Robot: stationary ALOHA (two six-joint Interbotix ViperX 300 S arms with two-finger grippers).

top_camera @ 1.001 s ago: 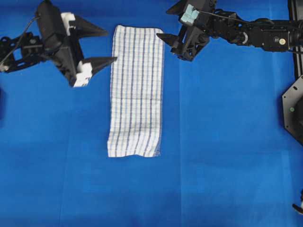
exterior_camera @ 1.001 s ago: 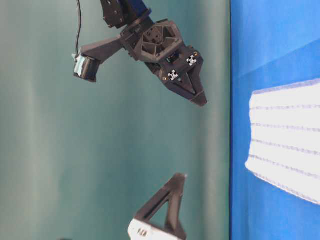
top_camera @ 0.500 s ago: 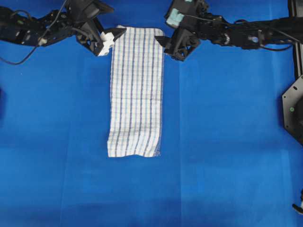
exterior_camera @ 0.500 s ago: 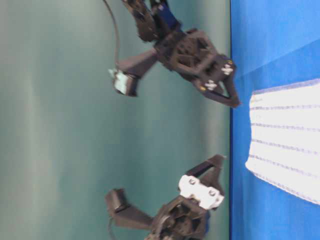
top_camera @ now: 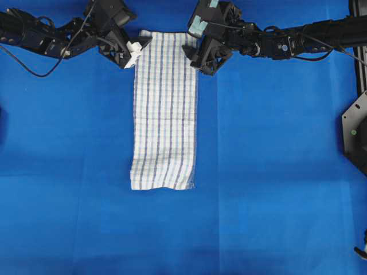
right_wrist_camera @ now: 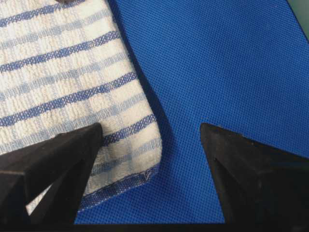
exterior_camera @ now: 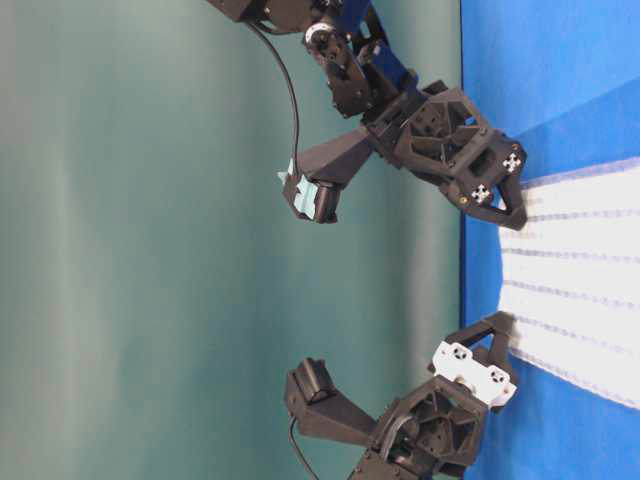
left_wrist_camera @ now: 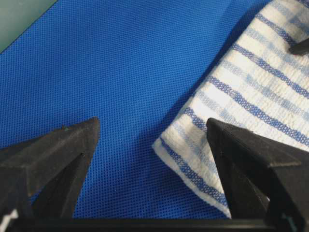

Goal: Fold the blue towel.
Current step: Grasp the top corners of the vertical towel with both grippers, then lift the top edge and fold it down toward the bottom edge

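towel's top corners [top_camera: 192, 35] under the tools, table-level view cuts off its far length

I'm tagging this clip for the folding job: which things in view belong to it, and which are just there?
Part of the job:
- blue towel, striped, lying flat
- left gripper, open at one top corner
- right gripper, open at the other top corner

Just there:
- blue table covering
- green backdrop

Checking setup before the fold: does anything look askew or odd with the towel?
Nothing stands out. The blue towel lies flat as a long strip, with the open left gripper and open right gripper at its far corners.
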